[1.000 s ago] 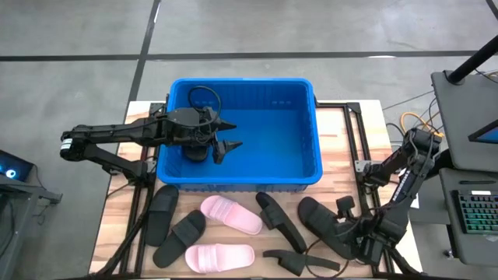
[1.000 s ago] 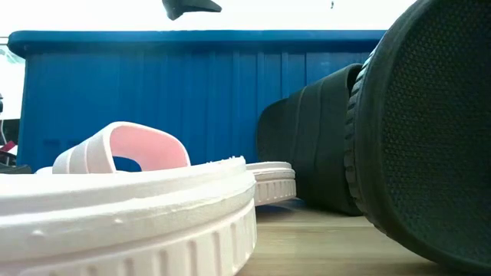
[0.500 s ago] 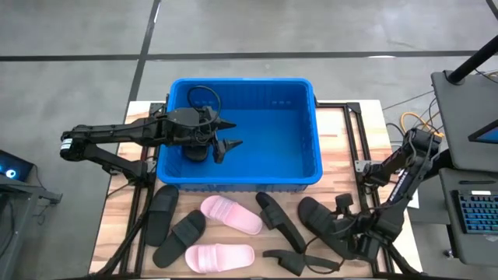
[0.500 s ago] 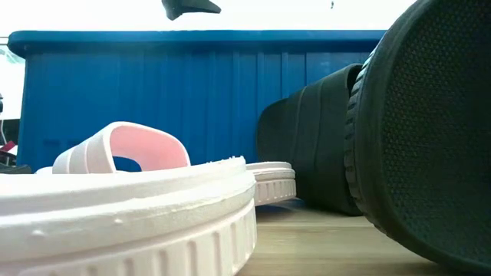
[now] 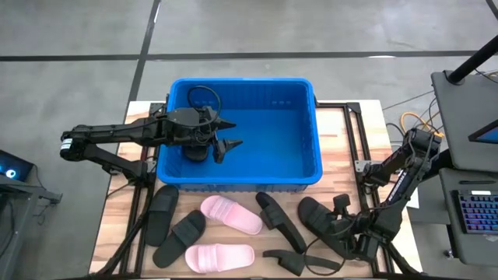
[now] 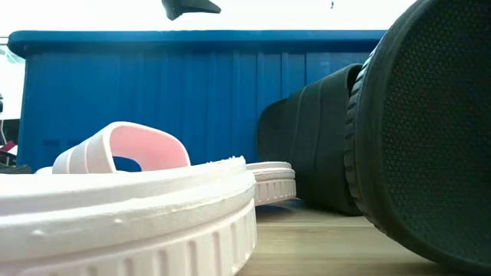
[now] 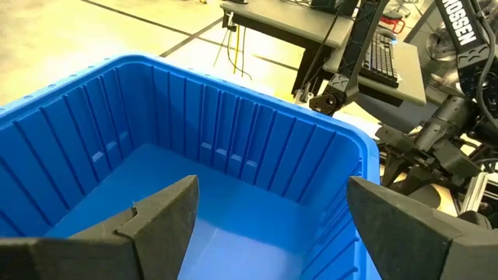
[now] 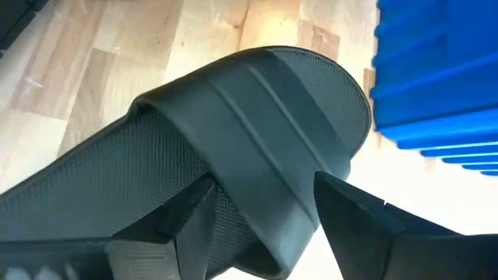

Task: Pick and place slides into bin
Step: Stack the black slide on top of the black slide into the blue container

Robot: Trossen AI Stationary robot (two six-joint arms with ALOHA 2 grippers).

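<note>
The right gripper (image 8: 261, 210) sits wide open around the wide strap of a black rubbery slide (image 8: 257, 124), not squeezing yet. The slide looks light and bendy, so the strap is the best place to grab. The left gripper (image 5: 224, 134) hangs open and empty over the big blue plastic bin (image 5: 307, 167).

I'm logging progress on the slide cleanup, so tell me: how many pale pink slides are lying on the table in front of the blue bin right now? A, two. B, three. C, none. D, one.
A: the high view shows two pale pink slides, one just in front of the bin and another nearer the table's front edge.
</note>
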